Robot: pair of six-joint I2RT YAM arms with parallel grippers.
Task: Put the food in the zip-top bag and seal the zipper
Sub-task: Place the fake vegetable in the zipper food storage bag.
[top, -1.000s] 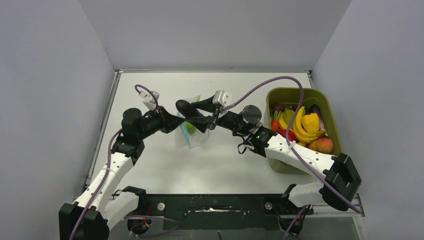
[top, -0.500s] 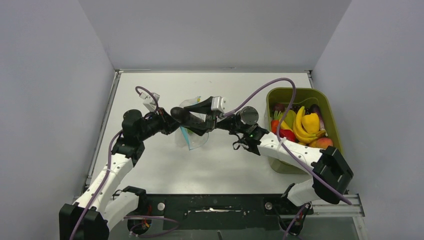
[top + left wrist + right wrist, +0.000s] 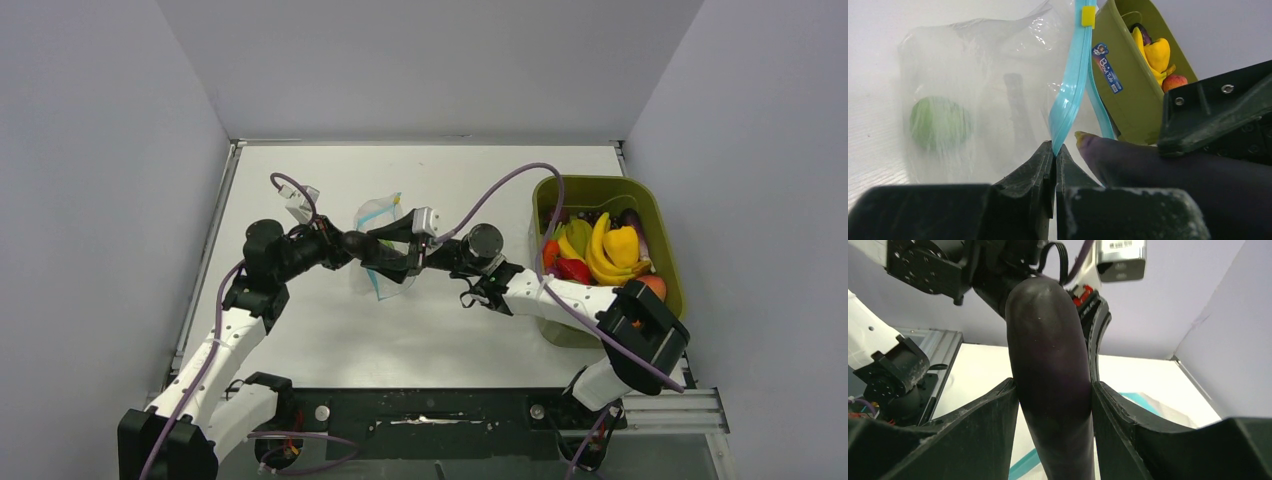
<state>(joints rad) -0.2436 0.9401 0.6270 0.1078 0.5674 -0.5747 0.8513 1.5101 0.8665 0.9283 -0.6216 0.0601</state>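
Left fingers (image 3: pixel 1035 170) pinch zipper (image 3: pixel 1070 95) | right fingers (image 3: pixel 993 410) clamp eggplant (image 3: pixel 1048 365) | arm (image 3: pixel 560 295) stretched leftward

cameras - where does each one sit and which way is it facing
Top external: above and behind the bases, looking down on the table; left arm and right arm show whole.
Left wrist: on its arm's wrist, looking along the left gripper, shut on the zipper of the zip-top bag; own fingers show.
Right wrist: looks past the right gripper, which clamps an eggplant, toward the left arm.
Shared: both wrist views show the eggplant.
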